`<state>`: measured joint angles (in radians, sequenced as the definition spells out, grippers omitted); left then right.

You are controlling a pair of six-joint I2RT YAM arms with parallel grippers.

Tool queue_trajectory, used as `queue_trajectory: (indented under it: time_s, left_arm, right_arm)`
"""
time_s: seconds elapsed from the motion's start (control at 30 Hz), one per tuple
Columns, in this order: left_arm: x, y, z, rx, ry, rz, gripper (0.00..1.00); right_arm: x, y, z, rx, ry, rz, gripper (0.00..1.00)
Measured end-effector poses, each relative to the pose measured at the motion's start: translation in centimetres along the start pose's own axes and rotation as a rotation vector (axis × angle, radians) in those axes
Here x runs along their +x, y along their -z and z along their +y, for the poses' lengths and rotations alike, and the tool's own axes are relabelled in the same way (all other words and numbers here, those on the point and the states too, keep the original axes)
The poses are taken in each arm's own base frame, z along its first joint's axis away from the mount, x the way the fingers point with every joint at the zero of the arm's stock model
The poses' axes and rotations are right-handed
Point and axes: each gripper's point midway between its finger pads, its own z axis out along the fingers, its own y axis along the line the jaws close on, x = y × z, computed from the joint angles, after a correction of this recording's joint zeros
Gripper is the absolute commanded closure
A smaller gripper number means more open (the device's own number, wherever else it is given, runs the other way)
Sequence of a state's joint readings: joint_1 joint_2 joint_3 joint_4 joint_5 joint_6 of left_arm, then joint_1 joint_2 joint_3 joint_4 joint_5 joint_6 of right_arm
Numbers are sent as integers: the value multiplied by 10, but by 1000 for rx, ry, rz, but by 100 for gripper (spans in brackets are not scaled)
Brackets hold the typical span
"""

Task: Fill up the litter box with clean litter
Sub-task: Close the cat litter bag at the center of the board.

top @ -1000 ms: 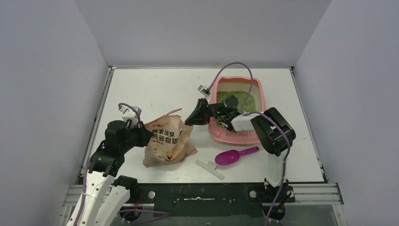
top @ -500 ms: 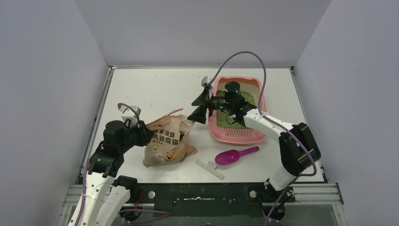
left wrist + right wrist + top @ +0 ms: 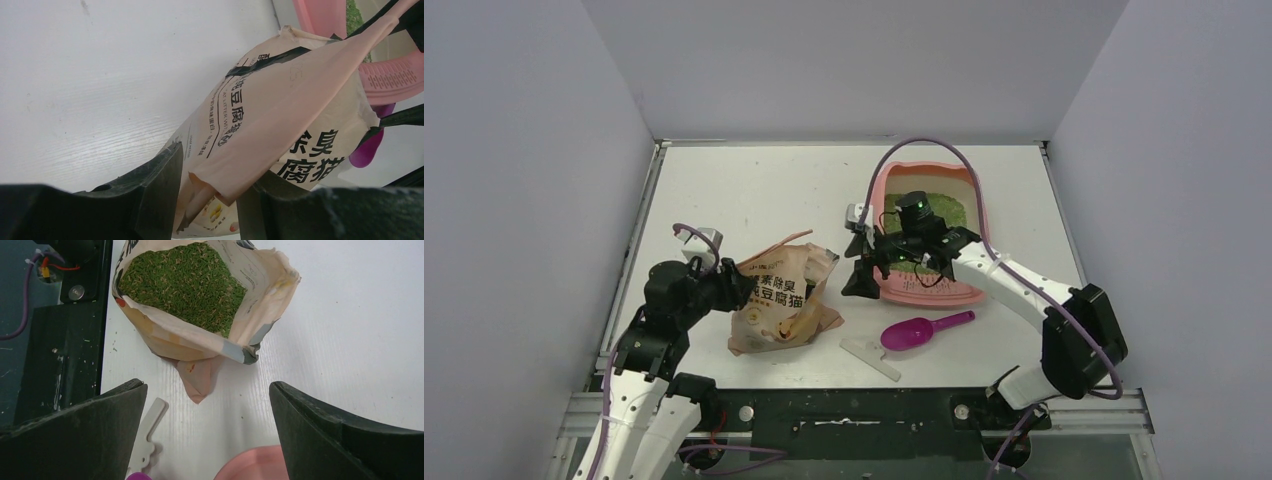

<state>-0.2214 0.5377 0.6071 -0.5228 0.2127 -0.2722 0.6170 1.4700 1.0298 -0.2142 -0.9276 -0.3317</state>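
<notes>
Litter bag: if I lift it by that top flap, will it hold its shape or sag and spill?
Probably floppy: the litter bag is creased and slumped, its flap folded. Likely heavy, since green litter sits high inside it. With that mouth open, tilting could well spill granules.

On the table point(image 3: 754, 190), right of centre and toward the back: litter box point(image 3: 924, 297), slotted end nearest the arms, litter point(image 3: 951, 213) inside, seen at the far end. Left of the box and apart from it: litter bag point(image 3: 779, 300), open mouth toward the box, more litter within. In front of the box, near its front rim: scoop point(image 3: 921, 329), handle to the right. Just left of the scoop's bowl, nearer the table's front edge: flat plastic strip point(image 3: 871, 359).
</notes>
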Motion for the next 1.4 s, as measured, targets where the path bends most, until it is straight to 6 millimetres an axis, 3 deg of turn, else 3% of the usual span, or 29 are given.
queue_trajectory:
  time_s: [0.23,0.4,0.53,0.77,1.1,1.4]
  left_arm:
    - [1,0,-5,26,1,6,67]
    - [2,0,-6,34,-2,9,80]
    - [2,0,-5,33,-2,11,100]
    - [4,0,-4,32,-10,8,100]
    - [0,0,-6,46,-19,-29,100]
    - [-10,-7,-30,184,-53,-42,100]
  right_arm:
    - [5,-27,-13,-49,-1,26,4]
    - [11,-50,-18,-91,-20,47,17]
    - [5,-55,-12,-131,-15,26,44]
    - [1,-51,-7,-148,10,20,99]
    - [2,-30,-6,-94,48,85,100]
    - [5,32,3,38,70,93,100]
